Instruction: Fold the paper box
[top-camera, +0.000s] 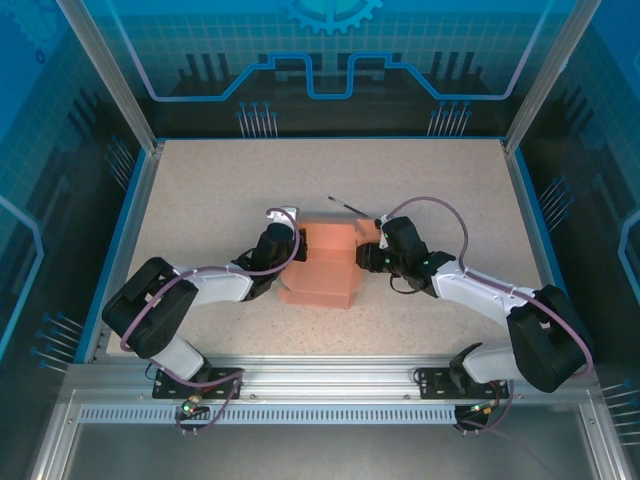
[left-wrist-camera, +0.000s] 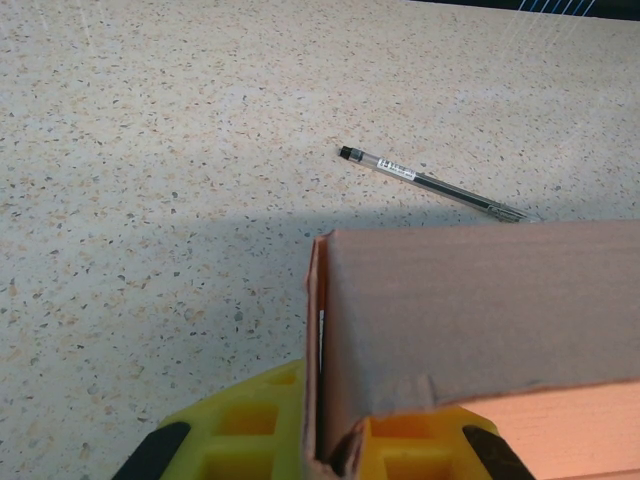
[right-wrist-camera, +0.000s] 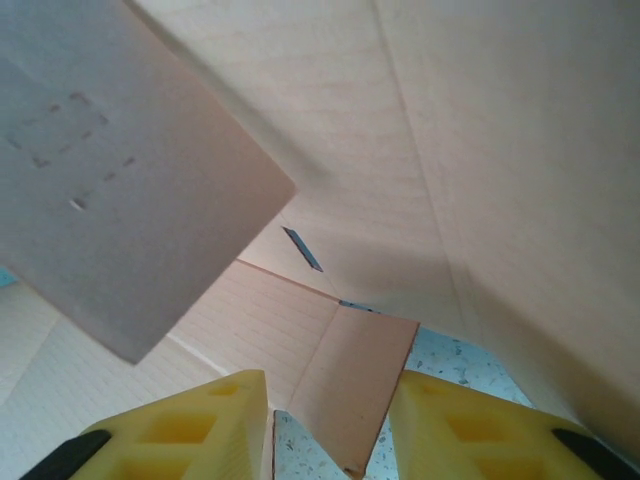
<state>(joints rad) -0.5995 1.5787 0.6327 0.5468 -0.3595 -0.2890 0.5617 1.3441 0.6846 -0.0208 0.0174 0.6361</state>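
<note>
Top: half-formed paper box (top-camera: 325, 265) at frame centre, left gripper (top-camera: 290, 245) and right gripper (top-camera: 365, 255) flanking it. Left wrist: jaws clenched on a side wall (left-wrist-camera: 480, 310), steadying it. Right wrist: jaws apart, straddling a loose flap (right-wrist-camera: 350, 390), presumably to fold it

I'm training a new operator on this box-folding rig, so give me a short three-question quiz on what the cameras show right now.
1. True or false: the pen lies on top of the paper box.
2. What is the left gripper clamped on? A: the pen. B: an upright wall of the paper box. C: nothing.
3. In a few words: what stands between the fingers of the right gripper?

Key
1. False: the pen lies on the table, beyond the box and apart from it.
2. B.
3. A flap of the paper box, with the jaws apart around it.
</note>
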